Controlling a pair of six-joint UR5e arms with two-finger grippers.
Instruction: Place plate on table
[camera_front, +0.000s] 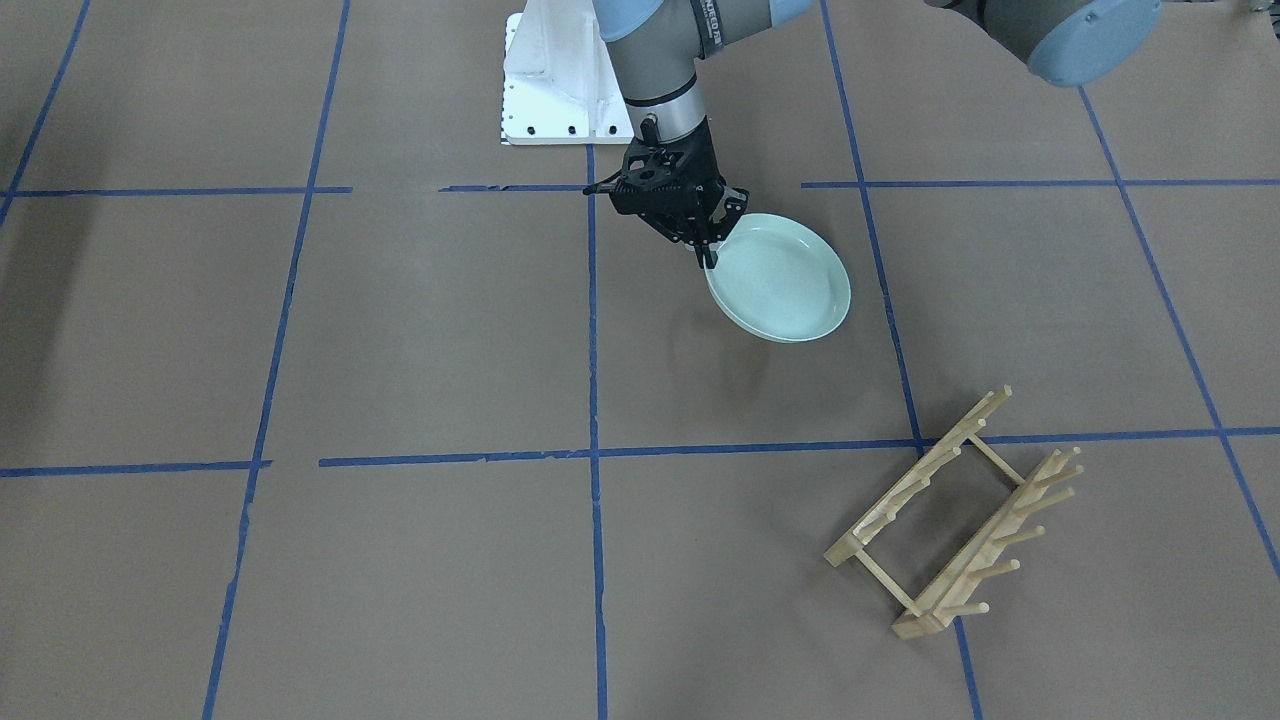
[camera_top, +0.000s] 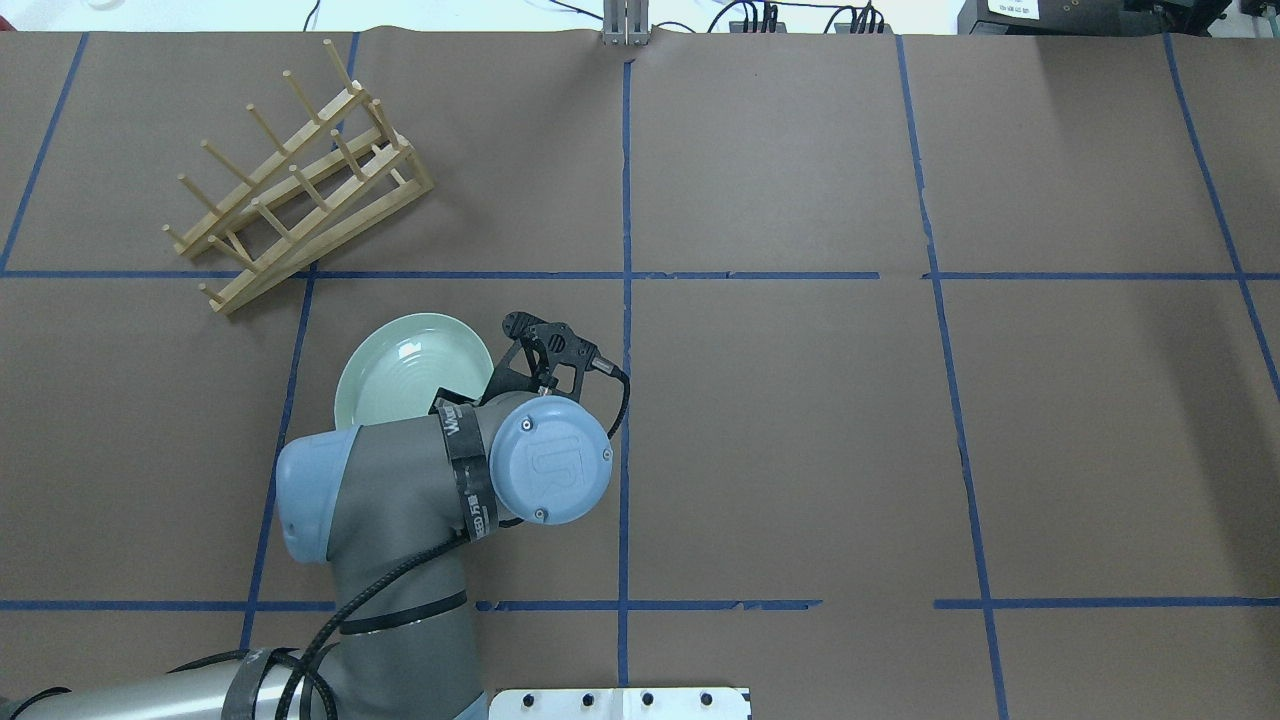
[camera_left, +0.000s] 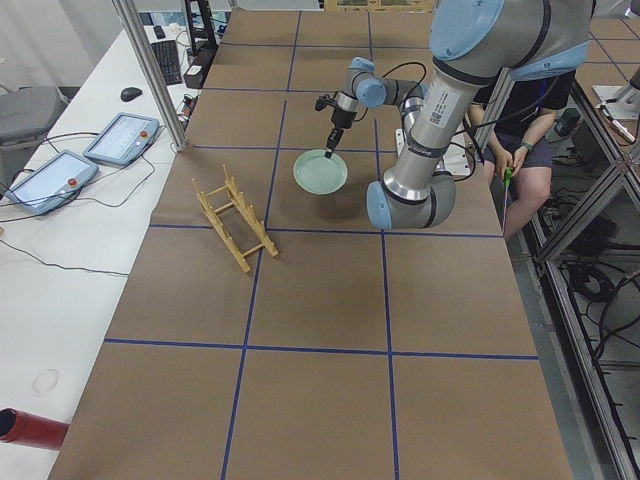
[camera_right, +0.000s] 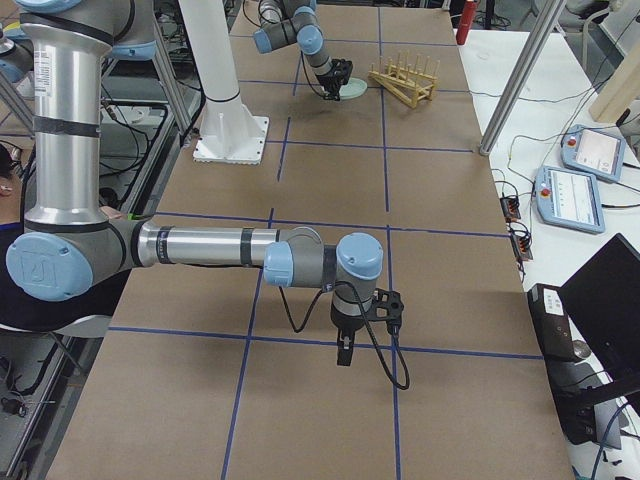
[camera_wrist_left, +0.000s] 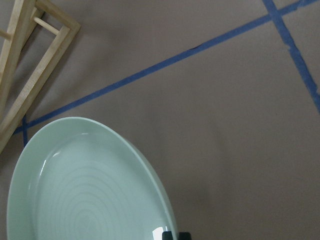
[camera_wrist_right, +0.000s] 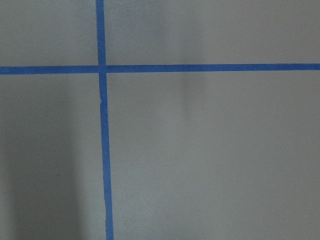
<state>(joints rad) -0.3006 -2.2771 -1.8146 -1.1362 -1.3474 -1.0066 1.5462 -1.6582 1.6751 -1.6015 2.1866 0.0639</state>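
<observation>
Reading pale mint-green gloss with faint concentric rings on plate | showing brown paper gridded in blue tape across table | showing light wood on rack | showing black on left gripper

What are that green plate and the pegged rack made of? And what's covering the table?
The plate looks like glazed ceramic, with glossy highlights and faint concentric rings, though it could be a hard plastic. The rack looks like pale unfinished wood with dowel pegs. The table seems covered in matte brown paper marked with blue tape.

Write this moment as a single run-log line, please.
left fingers: shut on rim of round mint-green plate | plate: tilted over brown paper-covered table
</observation>
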